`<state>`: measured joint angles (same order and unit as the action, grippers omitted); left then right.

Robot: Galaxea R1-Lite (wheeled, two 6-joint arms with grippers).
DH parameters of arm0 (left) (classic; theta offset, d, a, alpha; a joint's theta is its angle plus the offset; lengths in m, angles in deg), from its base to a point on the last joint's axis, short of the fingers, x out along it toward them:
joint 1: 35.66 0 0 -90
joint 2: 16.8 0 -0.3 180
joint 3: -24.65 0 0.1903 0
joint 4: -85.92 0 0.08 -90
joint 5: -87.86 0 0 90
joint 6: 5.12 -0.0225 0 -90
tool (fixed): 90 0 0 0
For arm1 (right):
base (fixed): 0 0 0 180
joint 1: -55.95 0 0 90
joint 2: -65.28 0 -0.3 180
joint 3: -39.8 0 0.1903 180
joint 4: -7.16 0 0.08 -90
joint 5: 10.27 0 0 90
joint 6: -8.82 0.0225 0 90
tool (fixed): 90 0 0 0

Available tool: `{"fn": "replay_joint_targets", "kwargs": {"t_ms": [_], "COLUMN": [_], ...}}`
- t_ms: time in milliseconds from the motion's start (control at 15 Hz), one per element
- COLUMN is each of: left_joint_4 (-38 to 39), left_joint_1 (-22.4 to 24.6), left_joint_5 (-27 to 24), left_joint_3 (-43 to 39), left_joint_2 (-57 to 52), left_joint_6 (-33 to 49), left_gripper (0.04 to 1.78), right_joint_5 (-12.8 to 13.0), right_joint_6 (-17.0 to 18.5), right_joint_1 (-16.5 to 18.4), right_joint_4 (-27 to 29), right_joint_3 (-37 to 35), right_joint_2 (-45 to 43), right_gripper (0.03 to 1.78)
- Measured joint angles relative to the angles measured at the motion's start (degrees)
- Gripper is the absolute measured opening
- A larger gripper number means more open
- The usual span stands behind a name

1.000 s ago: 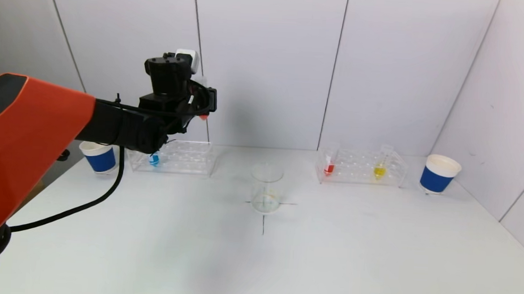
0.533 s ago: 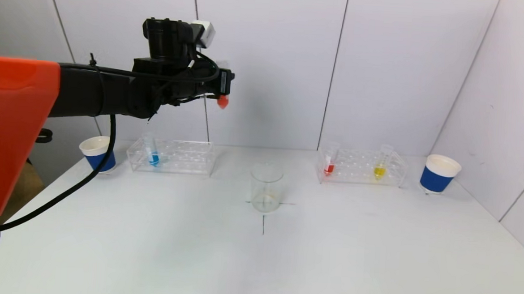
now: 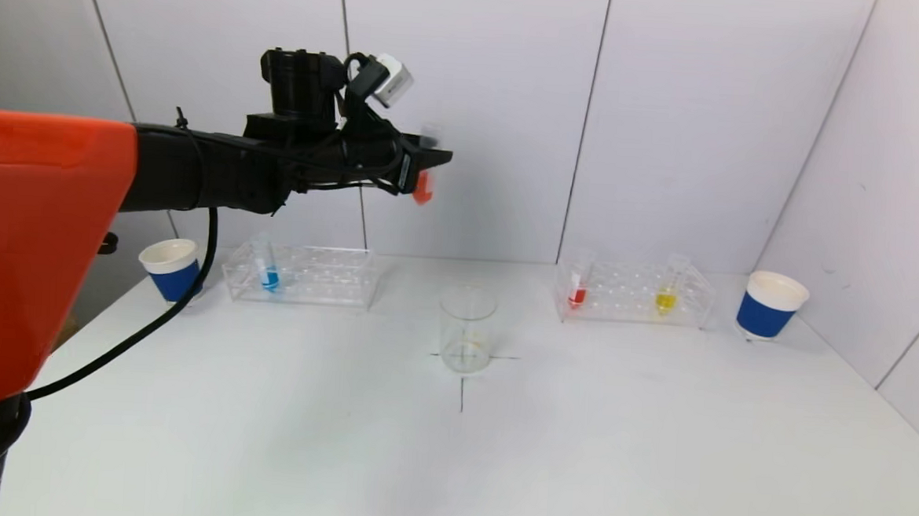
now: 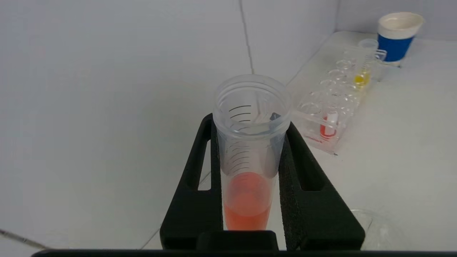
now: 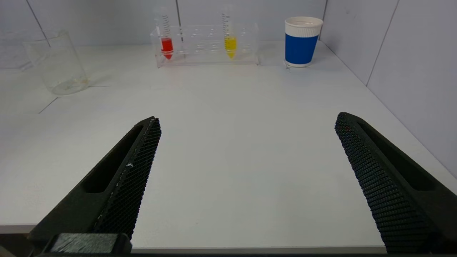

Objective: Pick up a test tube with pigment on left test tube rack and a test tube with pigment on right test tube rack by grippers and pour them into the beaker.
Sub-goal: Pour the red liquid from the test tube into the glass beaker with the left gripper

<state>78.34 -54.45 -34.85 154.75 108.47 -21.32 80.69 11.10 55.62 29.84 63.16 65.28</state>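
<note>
The white desk (image 3: 614,455) carries everything, with the left arm (image 3: 197,169) stretched out high above its left half. The left rack (image 3: 301,275) stands at the back left of the desk with 1 blue tube (image 3: 270,268) upright in it. The right rack (image 3: 635,293) stands at the back right, holding a red tube (image 3: 578,284) near its inner end and a yellow tube (image 3: 668,288) farther out, both upright. A blue paper cup (image 3: 172,270) stands just outside the left rack, and a second blue cup (image 3: 770,305) just outside the right rack. The clear beaker (image 3: 467,329) stands between the 2 racks, nearer the front, on a black cross mark. The left claw (image 4: 250,157) is clamped on an orange tube (image 4: 250,150), 1 finger on each side of it; in the head view the tube hangs well above the desk, up and to the left of the beaker, with its orange liquid at the bottom. The right claw (image 5: 246,150) hovers low over the near right part of the desk, its 2 fingers spread wide apart and holding nothing.
</note>
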Motion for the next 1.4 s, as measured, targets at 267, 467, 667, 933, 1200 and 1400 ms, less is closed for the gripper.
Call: {"fn": "replay_joint_targets", "kwargs": {"t_ms": [267, 467, 667, 933, 1200, 1400], "left_joint_4": [0.7, 0.7, 0.9, 0.8, 0.8, 0.8], "left_joint_1": [0.9, 1.1, 1.3, 1.6, 1.8, 1.9], "left_joint_5": [-13.6, -23.0, -28.7, -30.8, -30.9, -31.2], "left_joint_3": [5.8, 6.9, 7.1, 7.0, 6.6, 6.2], "left_joint_2": [4.6, 6.9, 9.4, 11.9, 13.2, 13.3], "left_joint_6": [-5.1, -9.9, -19.4, -29.3, -40.9, -48.6], "left_gripper": [0.46, 0.46, 0.46, 0.46, 0.46, 0.46], "right_joint_5": [0.0, 0.0, 0.0, 0.0, 0.0, 0.0], "right_joint_6": [0.0, 0.0, 0.0, 0.0, 0.0, 0.0], "right_joint_1": [0.0, 0.0, 0.0, 0.0, 0.0, 0.0], "right_joint_4": [0.0, 0.0, 0.0, 0.0, 0.0, 0.0], "right_joint_3": [0.0, 0.0, 0.0, 0.0, 0.0, 0.0], "right_joint_2": [0.0, 0.0, 0.0, 0.0, 0.0, 0.0], "right_gripper": [1.77, 1.77, 1.77, 1.77, 1.77, 1.77]}}
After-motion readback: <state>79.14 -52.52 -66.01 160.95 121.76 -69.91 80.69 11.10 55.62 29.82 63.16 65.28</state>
